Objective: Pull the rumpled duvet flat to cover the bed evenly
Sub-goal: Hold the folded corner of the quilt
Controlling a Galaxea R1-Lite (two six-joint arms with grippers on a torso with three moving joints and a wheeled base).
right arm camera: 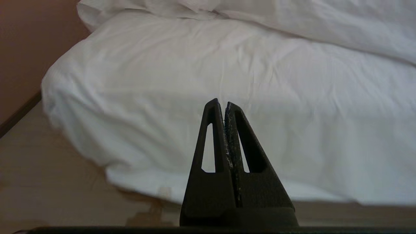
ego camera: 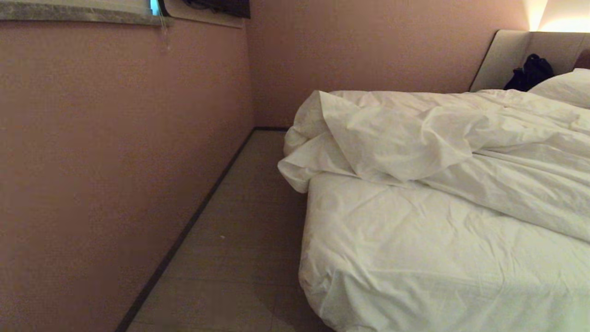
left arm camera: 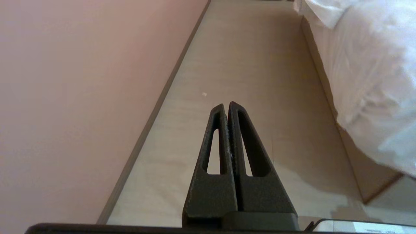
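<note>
The white duvet lies rumpled and folded back across the middle of the bed, its corner hanging off the near-left side. The foot of the mattress shows bare white sheet. Neither arm appears in the head view. In the left wrist view my left gripper is shut and empty, hanging over the floor beside the bed. My right gripper is shut and empty too, facing the sheeted foot of the bed, with the duvet bunched farther back.
A pink wall runs along the left, leaving a narrow strip of floor beside the bed. A pillow, a dark bag and the padded headboard are at the far right. A lamp glows above.
</note>
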